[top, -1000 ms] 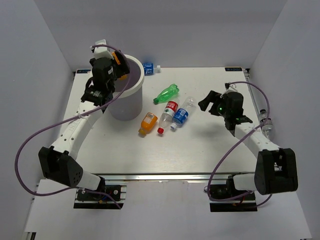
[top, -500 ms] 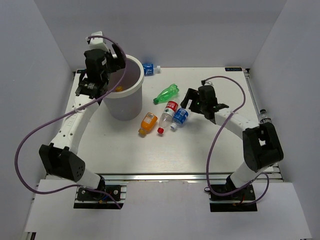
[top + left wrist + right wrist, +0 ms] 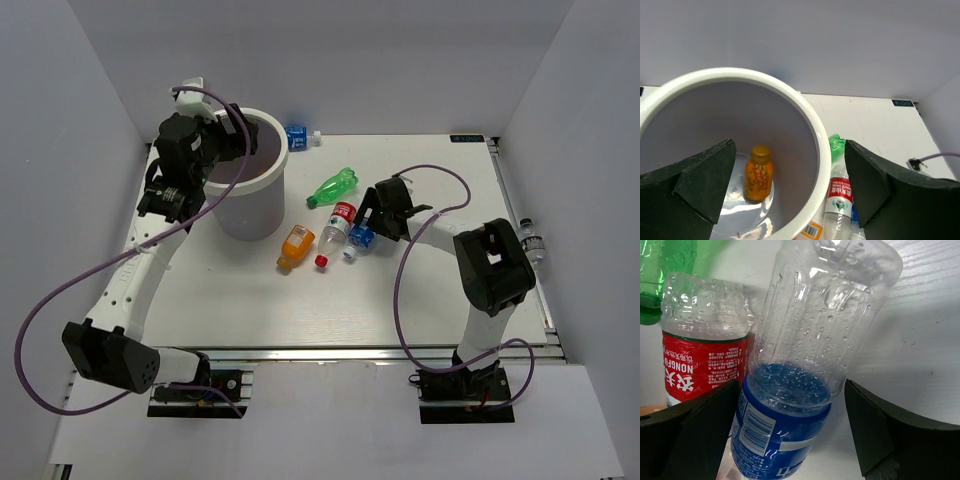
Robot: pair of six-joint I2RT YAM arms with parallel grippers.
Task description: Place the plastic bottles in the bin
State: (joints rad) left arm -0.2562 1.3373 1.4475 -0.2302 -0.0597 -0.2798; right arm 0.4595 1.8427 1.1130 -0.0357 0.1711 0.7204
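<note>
bin (image 3: 822, 150), far-left corner: one orange bottle (image 3: 758, 172) inside | left gripper (image 3: 788, 182) spread above it | right gripper (image 3: 790, 432) spread astride blue-label bottle (image 3: 815, 325)

White bin (image 3: 250, 212): stands upright at the far left of the table (image 3: 420, 280), holds one orange bottle (image 3: 758, 172) on its floor. Second orange bottle (image 3: 296, 245): lies on its side just right of the bin. Red-labelled clear bottle (image 3: 338, 226) and blue-labelled clear bottle (image 3: 780, 425): lie side by side, caps toward the near edge. Green bottle (image 3: 333, 187): lies just beyond them. Small blue-labelled bottle (image 3: 297, 137): lies behind the bin.
</note>
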